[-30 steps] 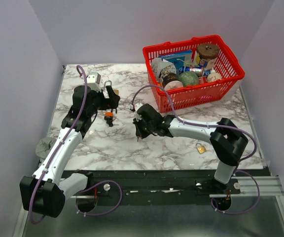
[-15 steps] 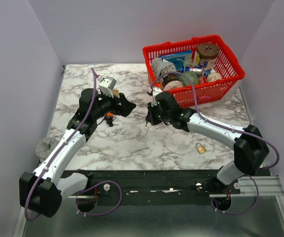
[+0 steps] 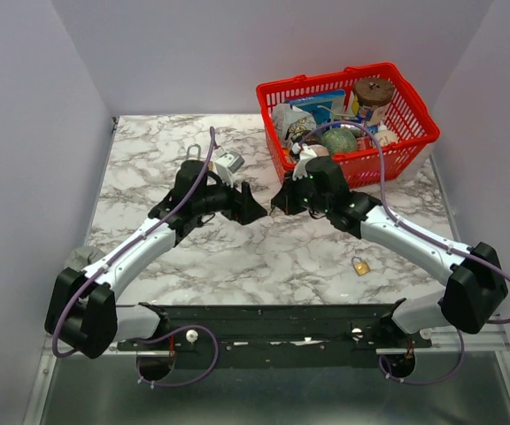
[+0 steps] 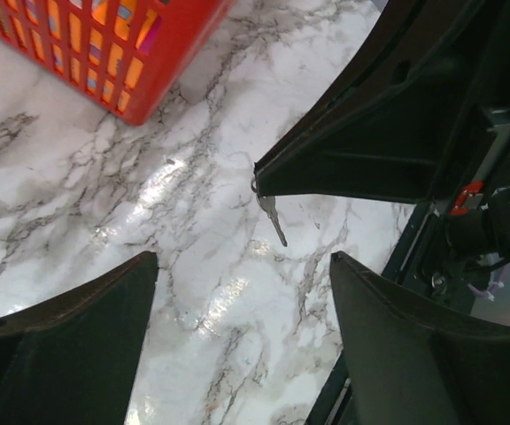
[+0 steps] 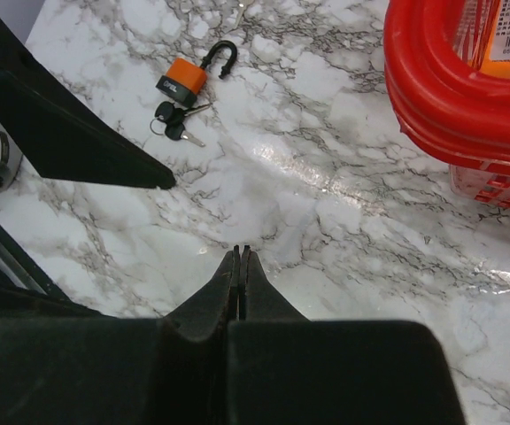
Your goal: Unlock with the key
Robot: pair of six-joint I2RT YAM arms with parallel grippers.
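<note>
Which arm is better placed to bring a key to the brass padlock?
Right: the right gripper pinches the key, and the brass padlock lies beside that arm. The left gripper is open, empty.

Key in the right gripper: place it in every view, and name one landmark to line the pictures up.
Top external: too small to make out; it would sit at the tip of the right gripper, mid-picture.
Left wrist: the key hangs at centre from that gripper's shut tip.
Right wrist: not seen; the shut fingers hide it.
Shared landmark: the red basket, upper right in top external, top left in left wrist, top right in right wrist.
</note>
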